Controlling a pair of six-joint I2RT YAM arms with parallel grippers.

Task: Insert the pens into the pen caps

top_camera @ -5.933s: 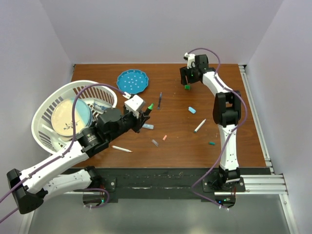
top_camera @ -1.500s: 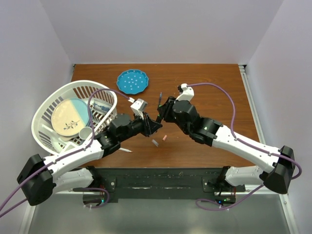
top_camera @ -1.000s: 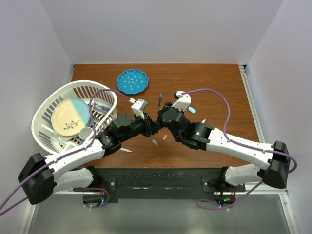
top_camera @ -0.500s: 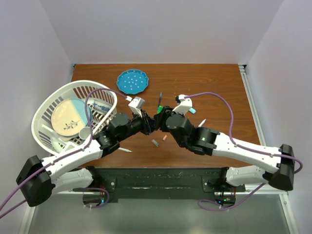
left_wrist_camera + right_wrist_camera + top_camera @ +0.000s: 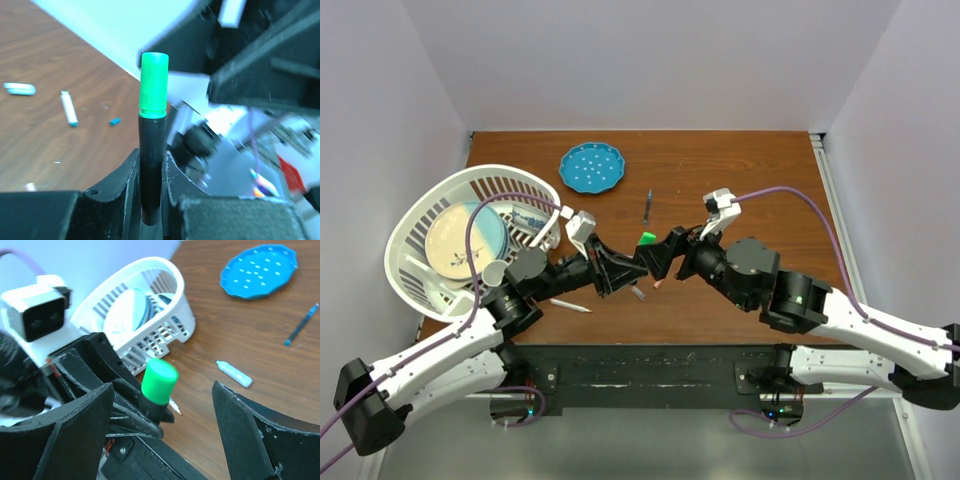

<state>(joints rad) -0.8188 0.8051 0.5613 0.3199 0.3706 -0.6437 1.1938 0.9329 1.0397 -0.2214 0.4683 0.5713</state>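
My left gripper (image 5: 625, 268) (image 5: 151, 160) is shut on a dark pen (image 5: 152, 165), which stands upright between its jaws. A green pen cap (image 5: 153, 85) (image 5: 646, 238) sits on the pen's upper end. My right gripper (image 5: 654, 256) (image 5: 162, 410) faces it, open, with its fingers (image 5: 75, 430) wide on either side of the green cap (image 5: 159, 381) and not touching it. On the table lie a dark blue pen (image 5: 647, 206) (image 5: 301, 325), a white pen (image 5: 570, 305) and a light blue cap (image 5: 234, 374). A further white pen (image 5: 68, 108) and a teal cap (image 5: 115, 121) lie farther off.
A white basket (image 5: 420, 230) (image 5: 150, 320) with plates and a cup stands at the left. A blue dotted plate (image 5: 591, 167) (image 5: 260, 270) lies at the back. A small grey cap (image 5: 637, 293) lies under the two grippers.
My right gripper's jaws have opened and drawn back off the green cap, which stays on the pen. Both arms have shifted toward the near edge, the left still gripping the pen.
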